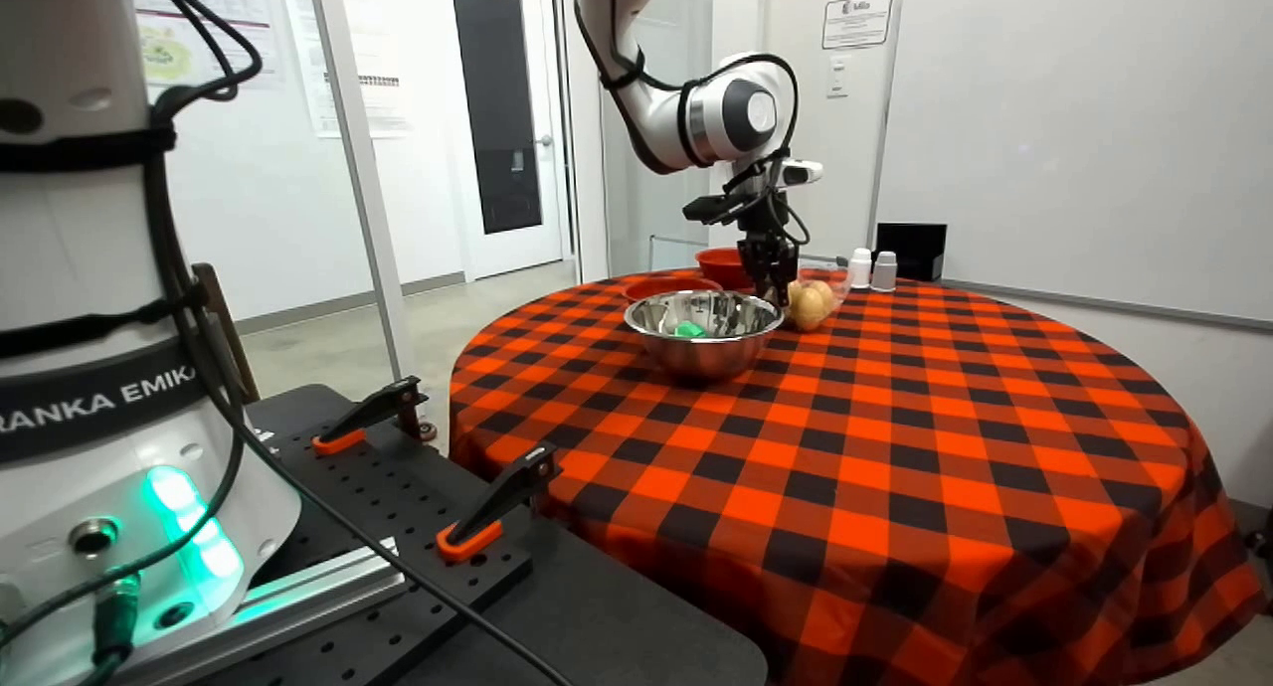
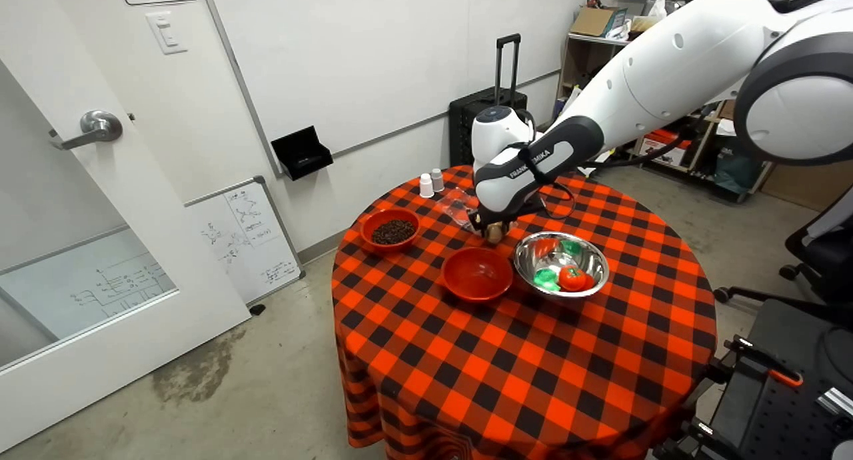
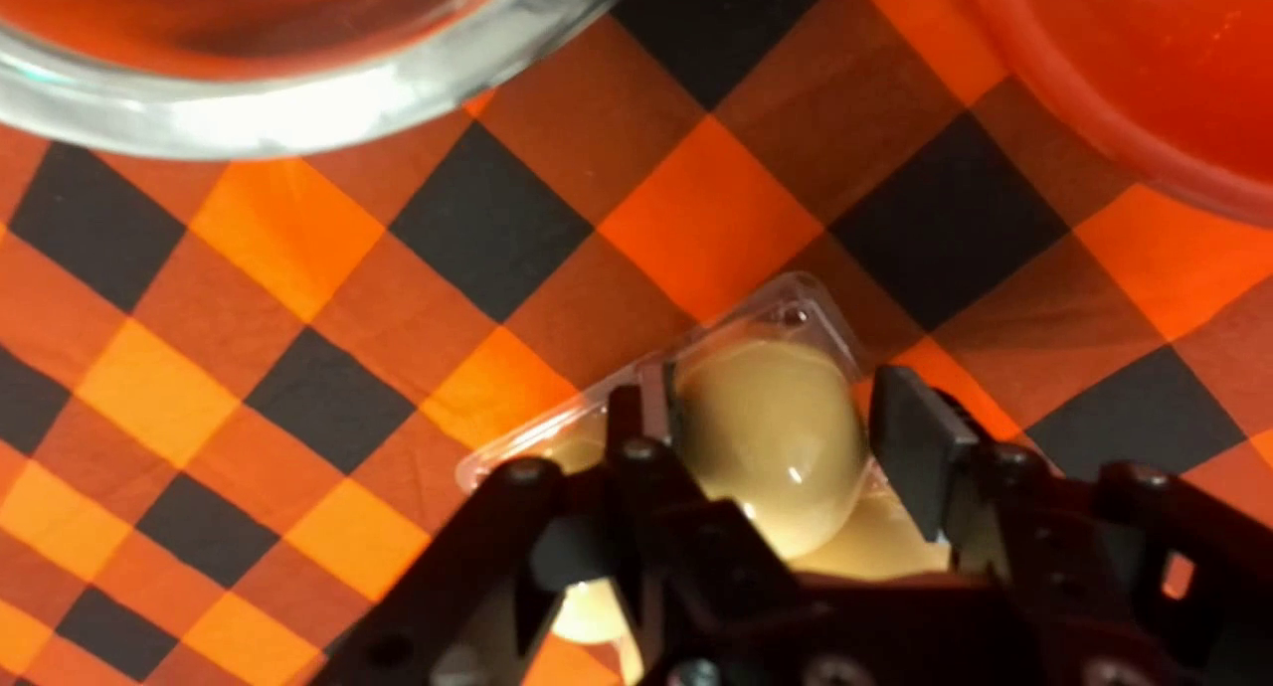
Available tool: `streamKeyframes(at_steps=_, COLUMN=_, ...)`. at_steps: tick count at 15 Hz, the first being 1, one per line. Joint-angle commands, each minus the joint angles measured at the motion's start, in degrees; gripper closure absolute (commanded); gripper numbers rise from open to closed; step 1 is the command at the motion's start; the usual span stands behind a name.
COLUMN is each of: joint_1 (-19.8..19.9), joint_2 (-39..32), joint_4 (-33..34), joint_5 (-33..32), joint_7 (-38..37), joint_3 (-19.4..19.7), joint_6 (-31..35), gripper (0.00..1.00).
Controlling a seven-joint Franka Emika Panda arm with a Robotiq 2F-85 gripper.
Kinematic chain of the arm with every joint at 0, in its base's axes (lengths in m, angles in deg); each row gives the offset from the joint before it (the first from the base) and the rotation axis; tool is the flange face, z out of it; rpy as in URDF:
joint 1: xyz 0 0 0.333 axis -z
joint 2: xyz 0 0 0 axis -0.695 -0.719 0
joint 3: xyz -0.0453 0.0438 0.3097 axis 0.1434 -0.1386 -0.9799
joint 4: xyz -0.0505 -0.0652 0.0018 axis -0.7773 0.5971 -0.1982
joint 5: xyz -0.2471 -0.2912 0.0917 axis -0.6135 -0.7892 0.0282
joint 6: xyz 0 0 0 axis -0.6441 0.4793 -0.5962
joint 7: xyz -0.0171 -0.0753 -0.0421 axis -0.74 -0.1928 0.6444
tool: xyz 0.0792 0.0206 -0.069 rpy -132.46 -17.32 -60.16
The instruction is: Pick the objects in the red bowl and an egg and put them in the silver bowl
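At a corner of the clear plastic carton (image 3: 796,308), the gripper (image 3: 774,418) stands with fingers (image 3: 920,452) apart astride a tan egg (image 3: 771,442) (cannot tell whether it is clamped), near the silver bowl (image 1: 708,356), itself just beside a red bowl (image 2: 477,275).

silver bowl (image 1: 704,358): polished metal | egg (image 3: 771,437): smooth, glossy | tray (image 3: 801,313): glossy plastic

You are seeing two red bowls (image 2: 477,275), one silver bowl (image 1: 701,360), at least one red object (image 2: 572,278), at least one green object (image 2: 546,279), at least three eggs (image 3: 771,437), two pale containers (image 2: 426,186) and two orange-tipped clamps (image 1: 502,497).
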Motion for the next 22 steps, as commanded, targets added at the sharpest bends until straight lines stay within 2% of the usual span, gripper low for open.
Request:
streamKeyframes(at_steps=1, joint_1=-0.35, joint_2=-0.99, joint_4=2.23, joint_5=1.13, joint_7=-0.11, joint_3=0.48, joint_6=-1.99, gripper=0.77)
streamKeyframes(at_steps=10, joint_1=-0.25, joint_2=1.42, joint_4=1.06, joint_5=1.44, joint_7=-0.27, joint_3=0.41, joint_6=0.09, gripper=0.78)
streamKeyframes(at_steps=16, joint_1=-0.11, joint_2=5.91, joint_4=-1.60, joint_5=1.51, joint_7=0.15, joint_3=0.01, joint_6=2.14, gripper=0.78)
streamKeyframes(at_steps=19, joint_1=-0.47, joint_2=10.44, joint_4=-6.37, joint_5=1.41, joint_7=1.00, joint_3=-0.66, joint_6=4.36, gripper=0.78)
streamKeyframes(at_steps=22, joint_1=-1.15, joint_2=16.81, joint_4=-14.60, joint_5=1.12, joint_7=2.10, joint_3=-1.57, joint_6=7.25, gripper=0.78)
